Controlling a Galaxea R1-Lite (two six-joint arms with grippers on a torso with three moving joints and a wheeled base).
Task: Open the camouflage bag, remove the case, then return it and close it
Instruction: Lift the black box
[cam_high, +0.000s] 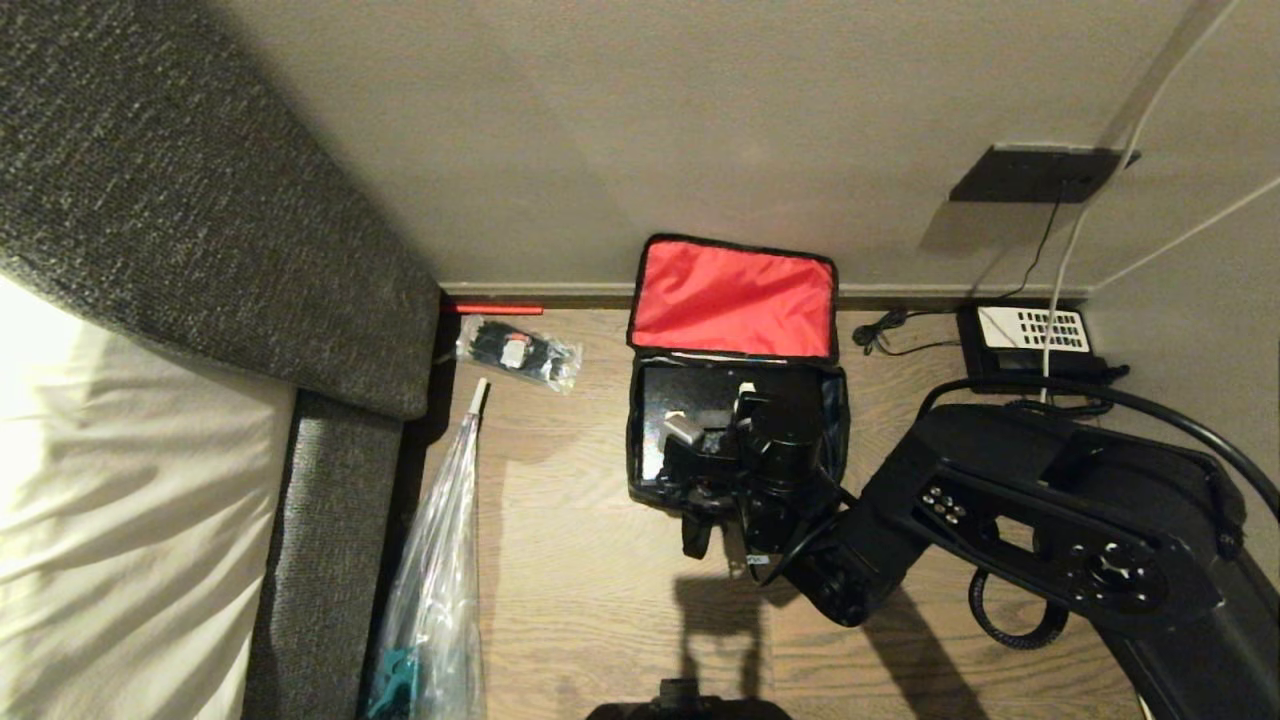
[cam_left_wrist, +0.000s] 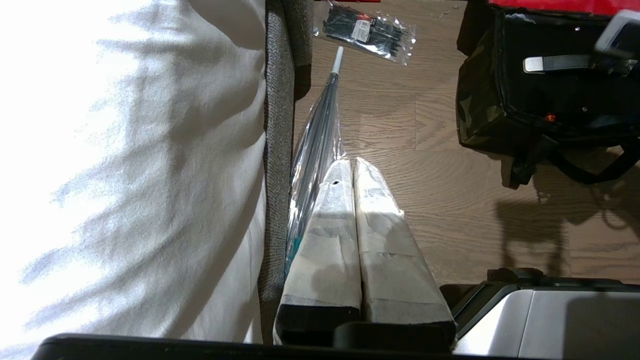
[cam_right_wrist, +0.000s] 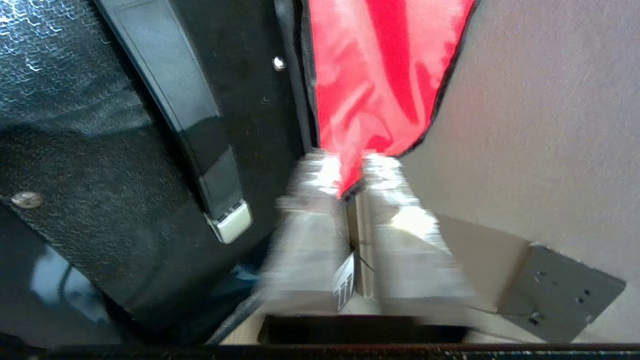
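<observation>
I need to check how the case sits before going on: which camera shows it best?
The left wrist view: the case lies inside the open camouflage bag, handle and red dot visible. The head view has it largely hidden by the right gripper. The right wrist view shows only its surface and handle.

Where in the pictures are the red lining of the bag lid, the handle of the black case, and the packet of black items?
red lining (cam_high: 733, 297): head view, middle of the open lid.
case handle (cam_right_wrist: 175, 105): right wrist view, glossy black middle of the handle.
clear packet (cam_left_wrist: 369, 31): left wrist view, on its label.
</observation>
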